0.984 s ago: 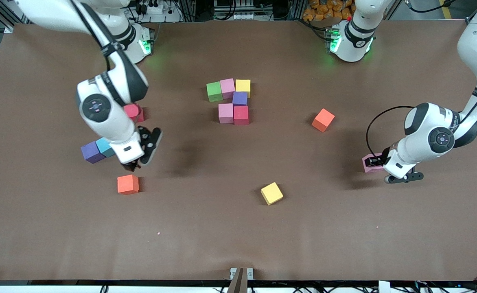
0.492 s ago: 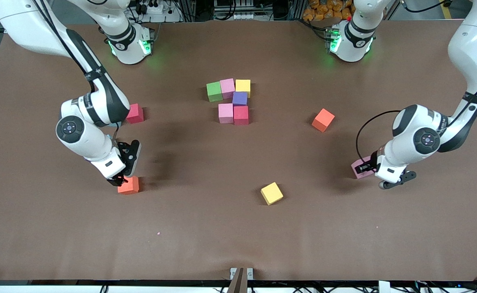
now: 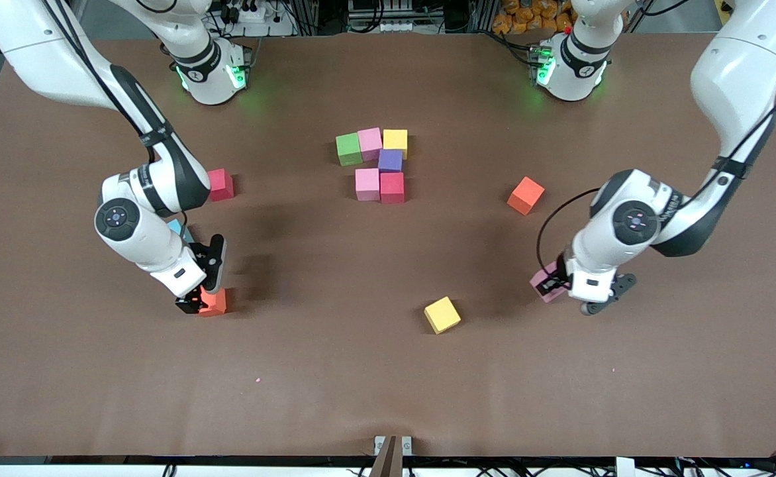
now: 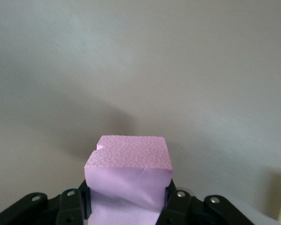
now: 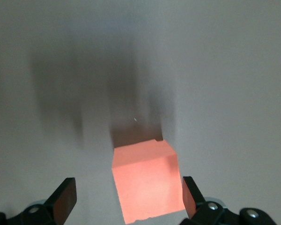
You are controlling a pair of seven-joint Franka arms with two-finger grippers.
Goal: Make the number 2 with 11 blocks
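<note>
left gripper: [image 3: 545, 283] sitting lower right of the front frame, jaws clamping a pink cube [image 3: 543, 282]; in the left wrist view the pink cube [image 4: 129, 180] is squeezed between both fingers [image 4: 77, 206], low centre of the frame
right gripper: [image 3: 197, 302] sitting lower left of the front frame, hovering above the table, jaws standing wide apart over an orange cube [image 3: 213, 301], fingers not touching it; in the right wrist view the orange cube [image 5: 147, 180] is lying between the fingers [image 5: 65, 197] with gaps on both sides
number 2: [image 3: 378, 162] partly built, upper centre of the front frame; green [image 3: 348, 148], pink [image 3: 369, 142] and yellow [image 3: 395, 140] cubes making the top row, purple [image 3: 390, 160] under the yellow one, pink [image 3: 367, 183] and red [image 3: 392, 187] side by side in the third row
loose yellow cube: [image 3: 442, 315] lying lower centre, tilted off square
second orange cube: [image 3: 526, 195] lying right of centre, turned diagonally
loose red cube: [image 3: 220, 184] lying left of centre, beside the right arm's forearm
light blue cube: [image 3: 177, 229] peeking out from under the right arm, mostly hidden
table: [image 3: 388, 384] brown cover filling the frame
</note>
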